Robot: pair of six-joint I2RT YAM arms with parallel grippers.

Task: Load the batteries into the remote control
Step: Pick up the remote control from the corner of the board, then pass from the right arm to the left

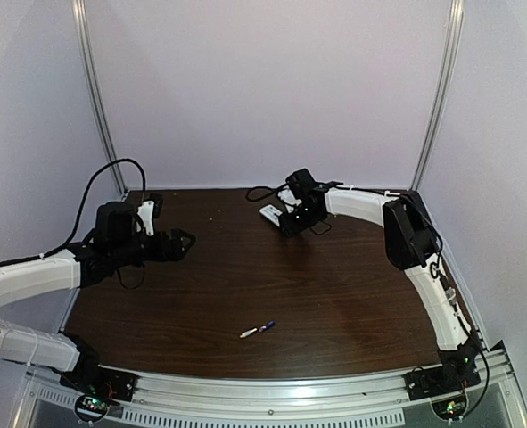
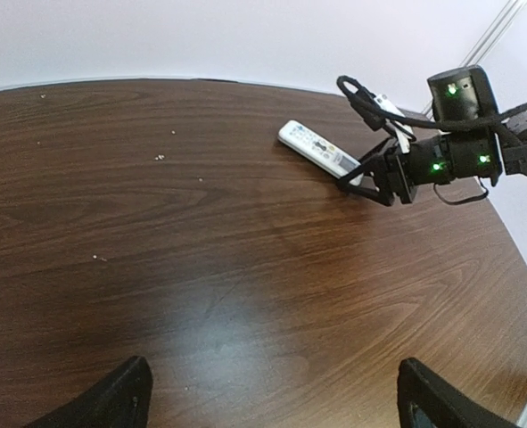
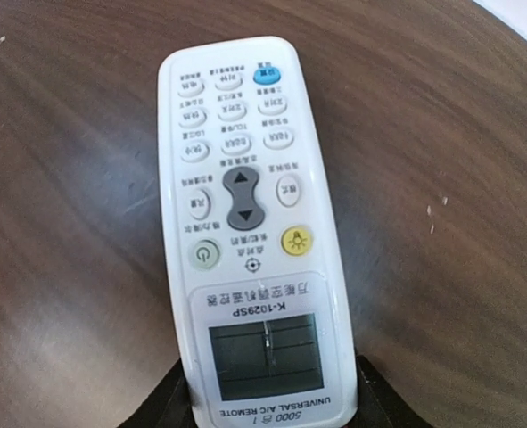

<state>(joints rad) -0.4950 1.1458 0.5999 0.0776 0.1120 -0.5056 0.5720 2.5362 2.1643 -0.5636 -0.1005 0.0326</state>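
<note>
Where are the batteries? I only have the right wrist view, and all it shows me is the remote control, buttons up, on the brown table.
Observer: The batteries lie in a line, the whitish one next to the blue one. They are on the table near its front edge, well apart from the remote control at the back.
Operator: And the left arm, is it carrying anything?
Observer: No. The left gripper is open and empty, over the table's left side.
</note>
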